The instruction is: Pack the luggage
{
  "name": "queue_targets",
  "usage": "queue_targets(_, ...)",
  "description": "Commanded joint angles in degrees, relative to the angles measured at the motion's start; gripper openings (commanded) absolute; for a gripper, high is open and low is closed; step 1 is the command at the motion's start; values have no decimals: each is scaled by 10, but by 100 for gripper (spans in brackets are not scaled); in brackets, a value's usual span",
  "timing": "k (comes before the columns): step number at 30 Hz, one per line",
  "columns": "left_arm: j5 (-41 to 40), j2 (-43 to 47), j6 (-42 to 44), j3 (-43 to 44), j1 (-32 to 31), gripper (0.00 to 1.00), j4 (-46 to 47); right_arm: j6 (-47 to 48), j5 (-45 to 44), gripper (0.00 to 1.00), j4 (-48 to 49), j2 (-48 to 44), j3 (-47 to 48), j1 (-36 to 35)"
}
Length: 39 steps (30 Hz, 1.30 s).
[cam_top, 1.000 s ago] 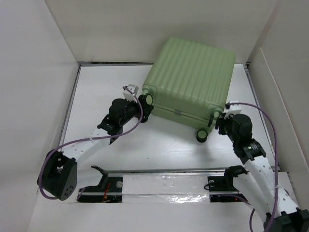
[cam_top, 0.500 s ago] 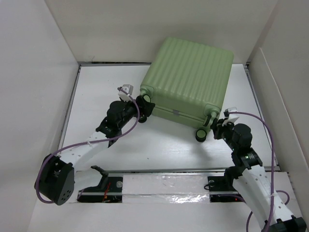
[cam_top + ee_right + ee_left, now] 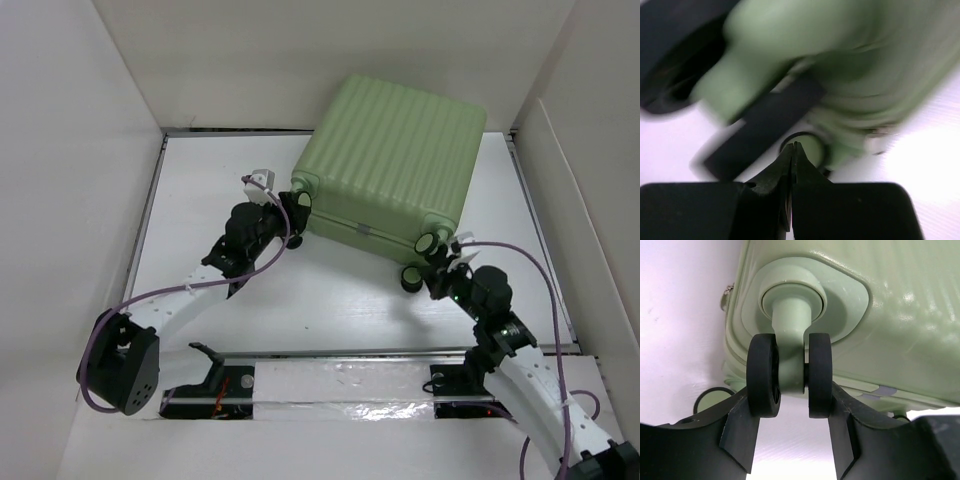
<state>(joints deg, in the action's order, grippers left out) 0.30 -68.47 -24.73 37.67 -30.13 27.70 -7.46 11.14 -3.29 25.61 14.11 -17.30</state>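
On the white table [image 3: 300,300], toward the far right: the luggage [image 3: 390,160], shut, ribbed shell facing up, wheels pointing back at the arms. Lies flat and a bit turned, so one near corner comes close to each arm.

At the left near corner: the left gripper [image 3: 792,397], fingers narrow, pinching a black twin wheel [image 3: 763,374] from both sides. Presses on the two outer faces, with the green stem in the middle. Looks like a handy thing to grab, since the smooth hard shell gives little else to hold. Probably keeps that corner firm so the case can be pulled or turned.

At the right near corner: the right gripper [image 3: 792,150], fingers pressed together, tips touching, nothing between them. Sits just beside the right wheels [image 3: 415,280]. Too blurry in the right wrist view to tell if the tips touch the case. Maybe meant to push with closed tips, like a poking finger, and not to grab.

Seems early in the job: case not open, no lining showing, nothing to pack in sight. Needs opening first. Could slip off the round wheel if pulled too hard, so better done slow and gentle.
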Motion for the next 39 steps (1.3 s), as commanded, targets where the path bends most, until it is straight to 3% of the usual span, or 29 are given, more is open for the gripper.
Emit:
queue_targets(1,54,-3,-5,34,-14,0,103,-31,43,0,88,-2,-24,-83)
queue_targets(6,59,4,-17,14,-14,0,125,-36,-105,0,69,8,-21,-211)
queue_targets(10,22,23,-15,6,-14,0,119,-61,-274,0,-57,-6,33,-257)
queue_targets(12,2,34,-17,4,-14,0,120,-96,-323,15,-51,-37,15,-257)
queue_targets(13,-19,37,-23,5,-14,0,123,-112,-334,30,-58,-45,8,-251)
queue_targets(15,-35,35,-25,13,-14,0,125,-143,-344,41,-65,-63,-10,-229)
queue_targets(18,-50,26,-27,35,-6,0,118,-166,-355,48,-94,-89,-15,-200)
queue_targets(27,-29,1,-54,50,34,0,139,-141,-381,57,-94,-113,-8,-160)
queue_targets(33,-20,-4,-60,43,34,0,154,-24,-331,56,-4,-1,28,-136)
queue_targets(35,-22,-5,-60,42,34,0,156,-8,-329,48,1,28,45,-130)
queue_targets(39,-23,-4,-55,45,34,0,155,7,-329,42,63,57,36,-120)
